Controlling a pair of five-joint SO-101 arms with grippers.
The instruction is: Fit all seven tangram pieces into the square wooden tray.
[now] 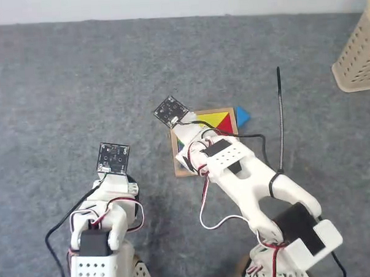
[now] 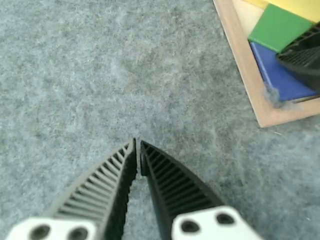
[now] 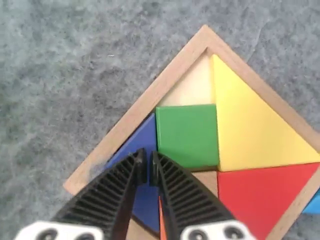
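The right end effector [image 3: 148, 155], jaws narrow and empty, holds its tips at the dark blue wooden piece [image 3: 141, 139] in the square wooden tray [image 3: 150, 100] beneath it, likely to nudge it flush. The left end effector [image 2: 137, 145], closed, hovers clear alongside.

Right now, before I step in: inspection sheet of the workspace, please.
Surface: grey carpet.
Job's things: tray holds yellow piece, green piece, red piece, blue piece; one corner slot bare; light blue piece outside, by the tray's edge.
Clutter: nothing seen.
Grippers: left gripper shut over carpet; right gripper shut above the blue piece.
Cables: black cable beside the right arm.
Surroundings: basket at the carpet's far edge.
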